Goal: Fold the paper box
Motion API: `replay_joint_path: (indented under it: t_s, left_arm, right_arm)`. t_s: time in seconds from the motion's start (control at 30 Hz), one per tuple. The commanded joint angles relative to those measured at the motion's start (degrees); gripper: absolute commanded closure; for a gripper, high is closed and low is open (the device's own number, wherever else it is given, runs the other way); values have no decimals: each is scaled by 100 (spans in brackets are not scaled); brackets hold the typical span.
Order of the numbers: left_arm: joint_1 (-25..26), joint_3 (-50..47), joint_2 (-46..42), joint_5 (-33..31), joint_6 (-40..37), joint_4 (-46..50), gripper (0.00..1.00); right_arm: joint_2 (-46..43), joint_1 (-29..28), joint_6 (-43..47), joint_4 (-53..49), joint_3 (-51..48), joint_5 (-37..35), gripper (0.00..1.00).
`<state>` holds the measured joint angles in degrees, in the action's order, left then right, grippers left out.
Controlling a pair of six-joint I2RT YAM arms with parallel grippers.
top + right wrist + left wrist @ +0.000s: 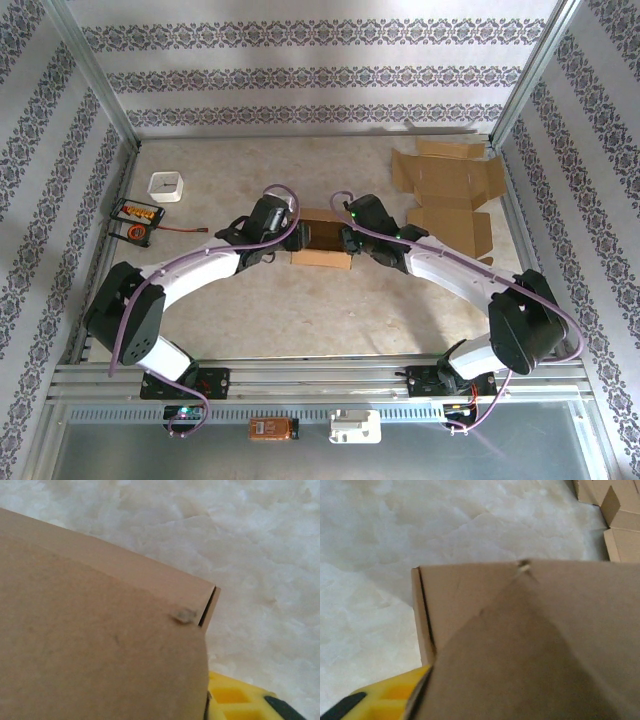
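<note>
Top external: box against left hand

Paper box brown; fingers yellow; table mottled beige; walls white, purple floral stripes.

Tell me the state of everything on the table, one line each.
Paper box: formed up, top looks open, between both arms.
Flat cardboard: unfolded, lying flat, far right.
White container: upright, open top.
Left fingers: at the box's left end, opening unclear.
Right fingers: at the box's right end, opening unclear.
</note>
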<state>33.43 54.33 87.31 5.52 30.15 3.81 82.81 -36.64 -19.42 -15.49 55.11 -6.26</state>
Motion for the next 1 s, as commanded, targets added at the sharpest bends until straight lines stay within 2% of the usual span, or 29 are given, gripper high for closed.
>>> replay_joint_path:
  t_s: [0.0,0.23,0.43,0.7,0.97]
  left_arm:
    - [83,-25,-355,37,61,109,56]
    - [190,-226,-617,-29,172,164,45]
    - [273,-430,-708,-87,237,48,41]
    - [641,-529,-1330,-354,133,260,30]
    - [788,-350,-2425,-749,-97,633,29]
  right_arm:
    - [-344,-70,-125,-55,-71,96,63]
    - [-718,-123,-241,-139,-209,93,51]
    - [-904,-158,-295,-172,-356,113,44]
    - [-1436,-311,-566,-428,-422,442,20]
    - [-2547,-325,-769,-565,-364,624,16]
